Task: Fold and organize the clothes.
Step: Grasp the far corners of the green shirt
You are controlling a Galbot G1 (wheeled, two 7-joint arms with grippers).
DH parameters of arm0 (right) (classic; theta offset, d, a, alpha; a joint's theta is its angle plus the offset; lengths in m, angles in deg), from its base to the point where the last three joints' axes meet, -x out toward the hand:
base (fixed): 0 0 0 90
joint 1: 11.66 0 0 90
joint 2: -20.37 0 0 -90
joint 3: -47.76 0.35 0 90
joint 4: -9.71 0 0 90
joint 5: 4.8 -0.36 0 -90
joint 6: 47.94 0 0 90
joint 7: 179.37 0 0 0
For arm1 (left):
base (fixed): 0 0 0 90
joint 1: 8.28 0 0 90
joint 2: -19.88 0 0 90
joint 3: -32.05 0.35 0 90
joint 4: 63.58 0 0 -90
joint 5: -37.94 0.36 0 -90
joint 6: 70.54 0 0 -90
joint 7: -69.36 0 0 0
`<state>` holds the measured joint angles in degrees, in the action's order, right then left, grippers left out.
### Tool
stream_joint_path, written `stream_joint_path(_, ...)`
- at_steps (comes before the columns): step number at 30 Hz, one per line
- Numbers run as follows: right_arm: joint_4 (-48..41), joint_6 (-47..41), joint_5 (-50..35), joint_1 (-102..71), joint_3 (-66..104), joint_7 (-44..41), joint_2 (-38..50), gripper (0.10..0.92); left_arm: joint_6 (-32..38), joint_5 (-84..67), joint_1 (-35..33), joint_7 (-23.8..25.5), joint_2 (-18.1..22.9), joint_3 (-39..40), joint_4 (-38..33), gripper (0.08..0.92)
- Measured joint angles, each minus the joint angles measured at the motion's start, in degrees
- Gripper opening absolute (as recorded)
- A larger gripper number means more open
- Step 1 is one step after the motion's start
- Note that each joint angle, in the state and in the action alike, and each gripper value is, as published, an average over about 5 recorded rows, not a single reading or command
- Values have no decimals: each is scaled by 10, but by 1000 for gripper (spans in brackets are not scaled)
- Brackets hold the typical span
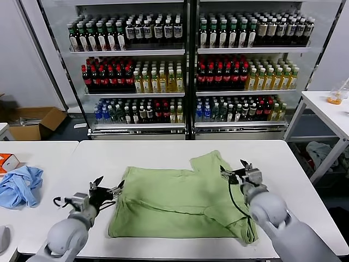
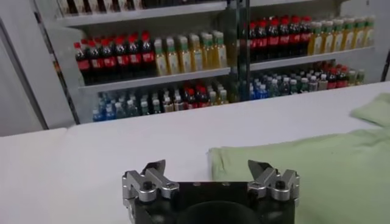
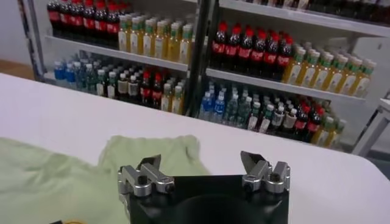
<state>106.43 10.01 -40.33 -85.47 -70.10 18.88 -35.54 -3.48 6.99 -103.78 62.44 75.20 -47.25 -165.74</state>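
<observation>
The light green shirt [image 1: 180, 199] lies partly folded on the white table [image 1: 163, 150], one sleeve sticking out toward the far right. It also shows in the left wrist view [image 2: 317, 164] and the right wrist view [image 3: 55, 176]. My left gripper [image 1: 109, 185] is open and empty, just above the table at the shirt's left edge. My right gripper [image 1: 235, 168] is open and empty, hovering at the shirt's right edge near the sleeve. The buttons and logo are hidden.
A light blue cloth [image 1: 20, 185] and an orange box [image 1: 6, 162] lie on the adjoining table at the left. Drink coolers [image 1: 188, 65] full of bottles stand behind. A side table [image 1: 330, 112] is at the far right; a cardboard box [image 1: 32, 123] sits on the floor.
</observation>
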Motion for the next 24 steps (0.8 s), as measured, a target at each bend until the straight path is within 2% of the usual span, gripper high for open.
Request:
stream_joint_path(11,-154,-3,-9,118,-54,-7,-72,823,-9,-14,128,-1,23,76,128,823)
stream_joint_path(24,-267,-10,-31,161,-69,-10,-129,823,-20,-35,182,1,45,106,194,823)
